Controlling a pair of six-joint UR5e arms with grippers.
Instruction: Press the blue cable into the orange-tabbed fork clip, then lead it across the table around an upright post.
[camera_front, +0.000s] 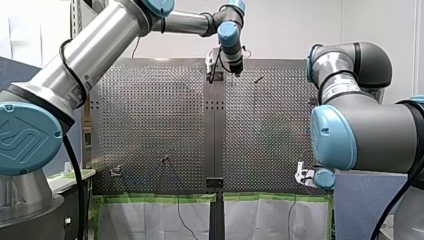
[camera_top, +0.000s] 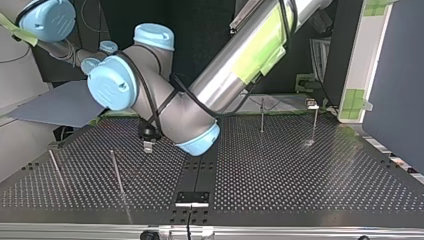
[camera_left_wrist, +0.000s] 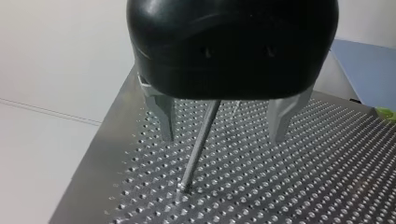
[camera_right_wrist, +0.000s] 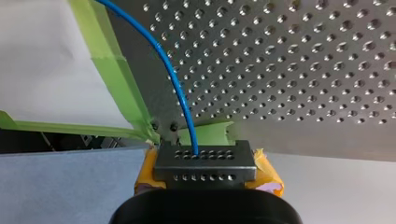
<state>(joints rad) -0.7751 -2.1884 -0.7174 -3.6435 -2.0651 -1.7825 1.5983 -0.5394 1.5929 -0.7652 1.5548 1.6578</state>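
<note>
The blue cable (camera_right_wrist: 173, 79) runs out of my right gripper (camera_right_wrist: 205, 163) and away over the table's taped edge. That gripper, with yellow pads (camera_right_wrist: 268, 175) either side of a holed metal block, is shut on the cable. In the front view it (camera_front: 303, 176) sits low at the table's near right edge. My left gripper (camera_left_wrist: 222, 137) is open above the far side of the table, its metal fingers (camera_left_wrist: 161, 116) either side of a thin upright post (camera_left_wrist: 198, 144) without touching it. It also shows in the front view (camera_front: 214, 70) and the top view (camera_top: 147, 145). I cannot make out an orange tab anywhere.
More upright posts (camera_top: 262, 115) (camera_top: 117, 172) stand on the perforated table (camera_top: 300, 170); one (camera_top: 314, 117) carries a small clip on top. A small clip (camera_front: 116, 171) and a fixture with a dark wire (camera_front: 165, 160) sit near the front view's near edge. Green tape (camera_right_wrist: 116, 74) lines that edge.
</note>
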